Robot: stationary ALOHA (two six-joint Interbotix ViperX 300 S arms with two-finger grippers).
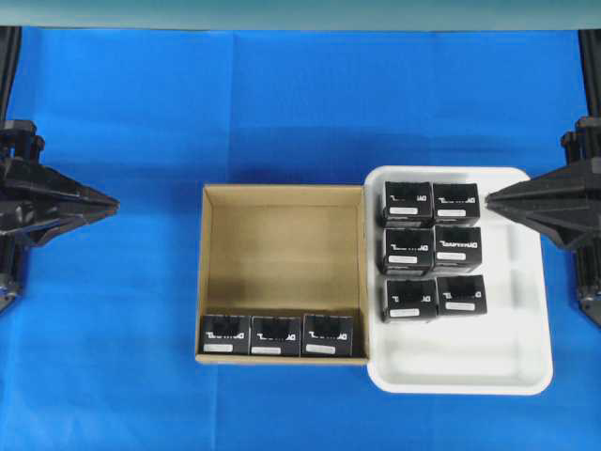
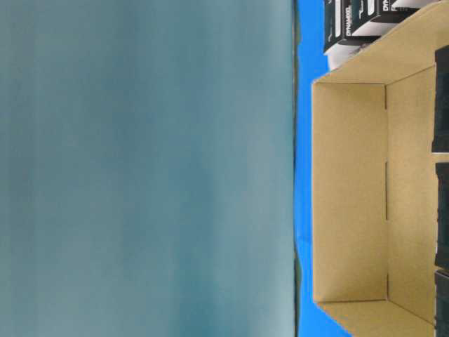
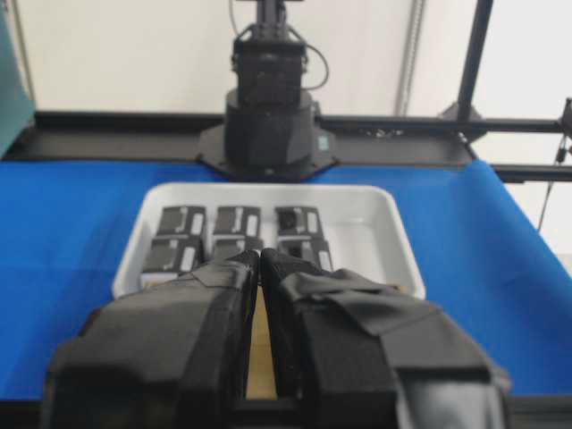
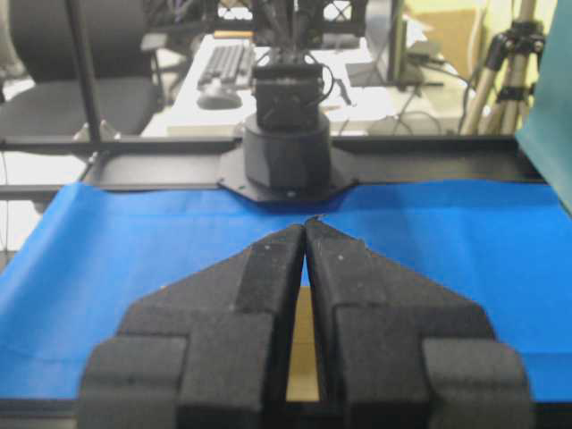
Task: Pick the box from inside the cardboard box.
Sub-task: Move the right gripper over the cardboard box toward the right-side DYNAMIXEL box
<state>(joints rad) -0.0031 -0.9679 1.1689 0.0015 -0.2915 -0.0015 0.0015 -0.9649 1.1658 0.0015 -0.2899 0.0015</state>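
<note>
Three black boxes (image 1: 267,335) are lined along the cardboard box's (image 1: 282,244) near wall; rigid, light, best pinched across the sides. Both the left pincer (image 1: 113,201) and right pincer (image 1: 490,197) are seen closed, empty.

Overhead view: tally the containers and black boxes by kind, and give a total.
Black boxes in the cardboard carton: 3
Black boxes in the white tray: 6
Cardboard cartons: 1
White trays: 1
Total: 11
</note>
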